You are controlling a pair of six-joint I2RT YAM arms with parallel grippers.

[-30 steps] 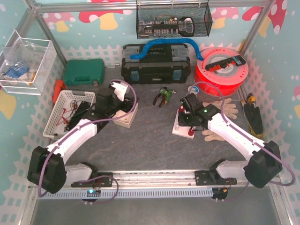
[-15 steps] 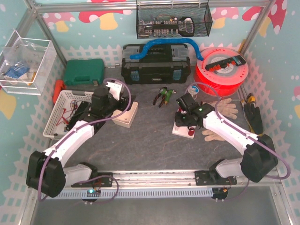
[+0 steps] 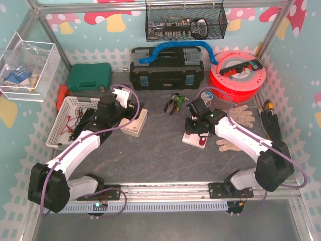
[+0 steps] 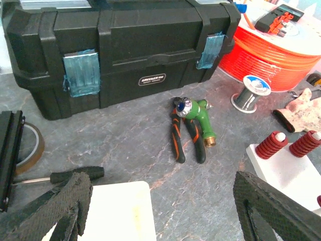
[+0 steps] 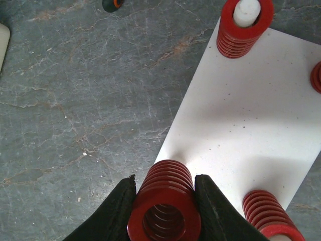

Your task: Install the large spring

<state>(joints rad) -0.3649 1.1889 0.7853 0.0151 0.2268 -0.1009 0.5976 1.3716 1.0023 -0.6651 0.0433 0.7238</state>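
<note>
Right gripper: jaws clamped on the large spring, one pad on each side of the coils near the top end. You're holding it upright, with the bore open along the wrist camera's line. That looks deliberate, since the bore has to drop straight over a peg and a side grip leaves the lower end free.

Directly under the jaws is a corner of the white plate. The spring overlaps that corner, part over the plate and part over the table. It hides whatever is under it, so I can't tell if there's a peg there or whether it touches the plate.

Just right of the jaws, a second red spring is already on the plate. Ahead of the jaws, at the far end, a third spring sits with its white peg showing at the top. That's your reference for seated.

My read: you're at alignment, not seated yet. The risk is a coil catching the peg top if you go down tilted or off-centre.

Left gripper: jaws wide apart, holding nothing, over a cream block. The pliers lie ahead of them, with the black toolbox beyond. This arm is well apart from the held spring. I judge it parked to keep out of the right arm's way.
</note>
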